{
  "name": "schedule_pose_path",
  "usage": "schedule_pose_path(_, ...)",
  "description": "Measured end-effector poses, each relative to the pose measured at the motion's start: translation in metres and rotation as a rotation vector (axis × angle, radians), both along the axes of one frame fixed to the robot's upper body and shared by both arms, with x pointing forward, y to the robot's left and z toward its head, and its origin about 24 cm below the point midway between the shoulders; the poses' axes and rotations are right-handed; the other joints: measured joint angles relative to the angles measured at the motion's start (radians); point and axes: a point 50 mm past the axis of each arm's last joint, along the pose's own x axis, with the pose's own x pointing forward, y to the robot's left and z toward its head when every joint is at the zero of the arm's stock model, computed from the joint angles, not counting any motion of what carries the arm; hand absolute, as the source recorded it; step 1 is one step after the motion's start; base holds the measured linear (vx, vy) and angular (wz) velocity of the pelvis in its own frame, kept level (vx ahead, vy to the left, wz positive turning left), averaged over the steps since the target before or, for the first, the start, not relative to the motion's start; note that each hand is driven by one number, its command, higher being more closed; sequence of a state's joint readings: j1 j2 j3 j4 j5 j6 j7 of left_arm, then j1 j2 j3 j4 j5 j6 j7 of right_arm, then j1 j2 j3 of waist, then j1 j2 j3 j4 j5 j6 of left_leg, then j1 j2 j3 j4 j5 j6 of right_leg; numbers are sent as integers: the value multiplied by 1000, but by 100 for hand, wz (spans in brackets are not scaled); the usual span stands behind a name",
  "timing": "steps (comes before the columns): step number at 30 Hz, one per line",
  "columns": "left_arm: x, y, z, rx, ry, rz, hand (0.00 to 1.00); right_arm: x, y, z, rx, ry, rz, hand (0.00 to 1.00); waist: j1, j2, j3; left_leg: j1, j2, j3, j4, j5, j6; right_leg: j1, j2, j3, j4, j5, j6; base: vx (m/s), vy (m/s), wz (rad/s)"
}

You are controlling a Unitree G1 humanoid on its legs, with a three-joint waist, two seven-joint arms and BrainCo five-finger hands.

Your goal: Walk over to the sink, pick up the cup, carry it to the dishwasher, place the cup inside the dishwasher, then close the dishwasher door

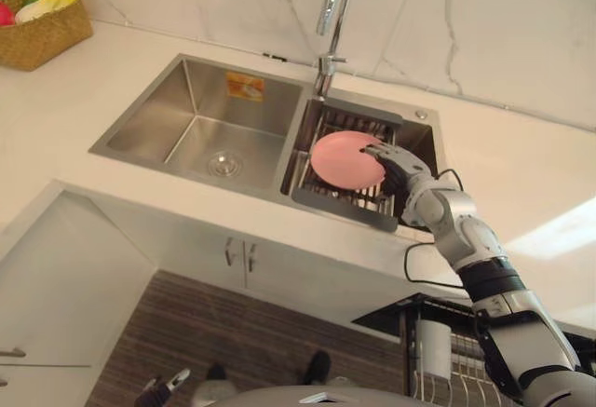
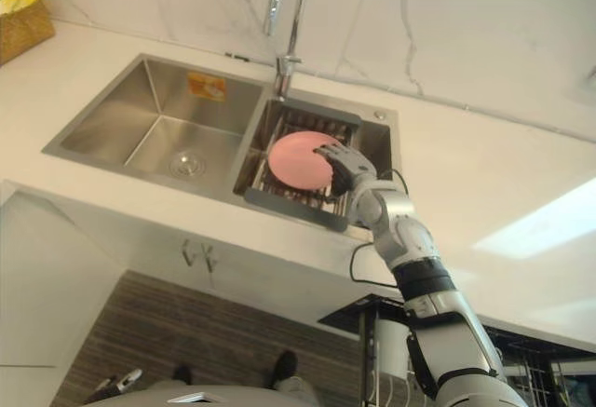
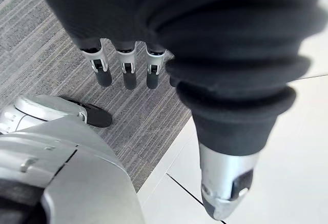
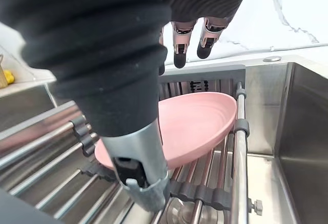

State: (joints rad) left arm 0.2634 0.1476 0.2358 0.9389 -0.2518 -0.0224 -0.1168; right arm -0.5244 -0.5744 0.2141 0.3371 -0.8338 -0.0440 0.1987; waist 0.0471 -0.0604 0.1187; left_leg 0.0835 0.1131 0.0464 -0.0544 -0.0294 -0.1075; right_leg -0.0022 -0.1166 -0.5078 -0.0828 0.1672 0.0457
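Pink dish (image 1: 340, 160) on rack (image 1: 337, 204) mid-frame; right hand (image 1: 391, 163) spread over it, no grip; left hand (image 3: 125, 67) slack; pickup onward pending.

We see our silver right robot hand (image 1: 396, 167) reaching over the steel sink (image 1: 154, 114), fingers straight; our left robot hand (image 3: 125, 68) hangs slack.

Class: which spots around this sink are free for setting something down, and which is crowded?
Free: the left basin, bare but for its drain; the counter right of the sink. Crowded: the right basin's rack, with the pink dish and right hand.
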Motion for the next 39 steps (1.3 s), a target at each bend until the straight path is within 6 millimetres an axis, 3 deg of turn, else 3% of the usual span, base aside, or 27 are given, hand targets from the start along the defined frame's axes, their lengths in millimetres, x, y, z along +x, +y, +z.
schedule_pose_path(14,5,1,2,6,-24,-8,0,5,5,-2,-202,-36,28,0,12,-5,28,-11,-1,-16,2,0,0,-4,0,-6,0,-1,2,6,6,2)
schedule_pose_path(39,8,-1,2,-5,-34,-9,0,7,-9,-21,-212,-12,-40,0,52,-15,59,-56,-1,-43,3,7,0,-33,-1,-22,1,-3,2,3,4,3)
